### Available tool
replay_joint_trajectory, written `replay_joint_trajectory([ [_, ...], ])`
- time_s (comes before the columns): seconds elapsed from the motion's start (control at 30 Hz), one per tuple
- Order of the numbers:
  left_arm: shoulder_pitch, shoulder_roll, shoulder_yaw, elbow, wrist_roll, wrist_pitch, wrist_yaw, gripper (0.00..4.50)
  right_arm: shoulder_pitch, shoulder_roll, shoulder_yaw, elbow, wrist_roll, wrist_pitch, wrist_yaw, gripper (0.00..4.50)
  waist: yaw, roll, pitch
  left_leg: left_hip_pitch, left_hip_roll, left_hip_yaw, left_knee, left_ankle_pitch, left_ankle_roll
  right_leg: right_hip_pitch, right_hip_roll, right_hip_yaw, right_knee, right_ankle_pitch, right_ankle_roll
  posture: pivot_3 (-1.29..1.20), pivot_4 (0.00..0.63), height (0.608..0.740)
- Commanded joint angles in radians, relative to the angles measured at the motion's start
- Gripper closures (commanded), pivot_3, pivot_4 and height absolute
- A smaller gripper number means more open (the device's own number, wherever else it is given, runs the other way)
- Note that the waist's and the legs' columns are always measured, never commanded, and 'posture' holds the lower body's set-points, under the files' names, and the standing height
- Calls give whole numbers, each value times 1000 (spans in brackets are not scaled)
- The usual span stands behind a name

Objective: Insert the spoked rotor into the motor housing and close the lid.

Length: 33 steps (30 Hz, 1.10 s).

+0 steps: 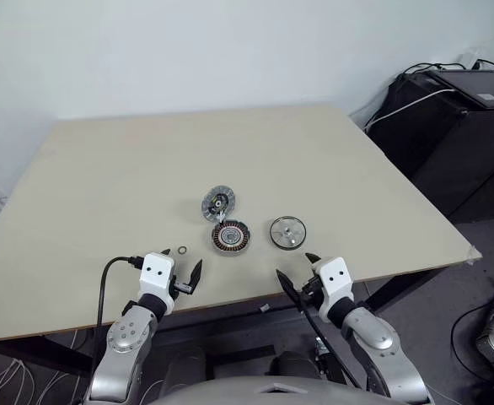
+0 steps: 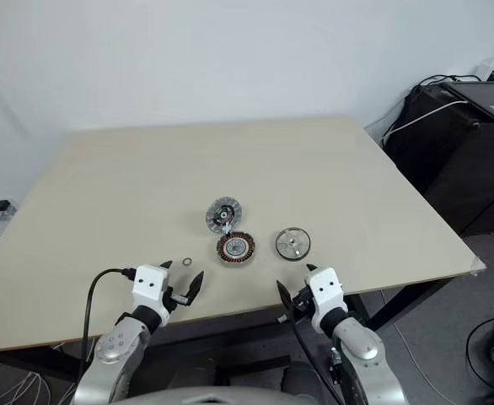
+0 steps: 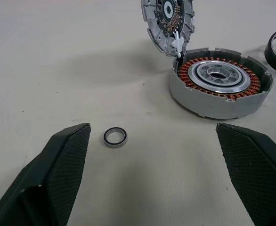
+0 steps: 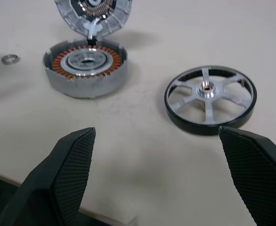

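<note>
A wide, pale beige bench [image 1: 129,169] carries 4 small parts near its front edge. In the middle sits the motor housing [image 1: 231,235], a round grey-shelled shallow cup ringed inside with coppery-brown windings around a silver centre. Just behind it and touching its far rim lies the lid [image 1: 217,202], a light-grey round metal disc with a dark central hub; in the wrist views it stands tilted up against the housing's rim, dark face toward the robot. To the right of the housing, apart from it, the spoked rotor [image 1: 287,232] lies flat: a small silver wheel with thin spokes from a central hub, set in a dark rim. To the left of the housing rests a tiny dark-edged metal ring washer [image 1: 182,251], alone on the bench.

The left gripper [image 1: 183,278] hovers at the front edge, near the washer, its 2 black jaws spread wide with nothing between them. The right gripper [image 1: 296,272] hovers at the front edge below the rotor, its jaws likewise spread wide and holding nothing.
</note>
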Motion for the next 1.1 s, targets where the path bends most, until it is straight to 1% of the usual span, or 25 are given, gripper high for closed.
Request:
replay_joint_trajectory([
  [0.03, -10, -1, -2, -39, -4, -4, 0, 0, -8, 1, -6, -48, 3, 7, -6, 13, 0, 0, 0, 0, 0, 0, 0, 0, 0, 0, 0, 0, 0, 0, 0, 0, 0, 740],
  [0.4, -10, 0, -4, -36, -2, -4, 0, 0, -7, -1, -8, -43, 5, 6, -3, 13, 0, 0, 0, 0, 0, 0, 0, 0, 0, 0, 0, 0, 0, 0, 0, 0, 0, 740],
  [0.57, -30, -4, 17, -18, 15, 20, 40, 0, -6, -2, -9, -38, 5, 0, -1, 13, 0, 0, 0, 0, 0, 0, 0, 0, 0, 0, 0, 0, 0, 0, 0, 0, 0, 740],
  [0.67, -86, -7, 40, 22, 16, 97, 74, 0, -10, -2, -7, -28, 4, -5, 2, 13, 1, 0, 0, 0, 0, 0, 0, 0, 0, 0, 0, 0, 0, 0, 0, 0, 0, 740],
  [0.93, -210, -9, 60, 120, -9, 244, 67, 0, -20, 4, -2, -20, 1, -9, -2, 13, 0, -1, 0, 0, -1, 0, 0, 0, 0, 0, 1, 0, 0, 0, 0, 0, 0, 740],
  [1.1, -284, -10, 51, 193, 0, 263, 62, 0, -17, 9, 0, -29, -2, -5, -9, 13, 1, -1, 0, 0, -1, 0, 1, 0, 0, 0, 1, 0, 0, 0, 0, 0, 0, 740],
])
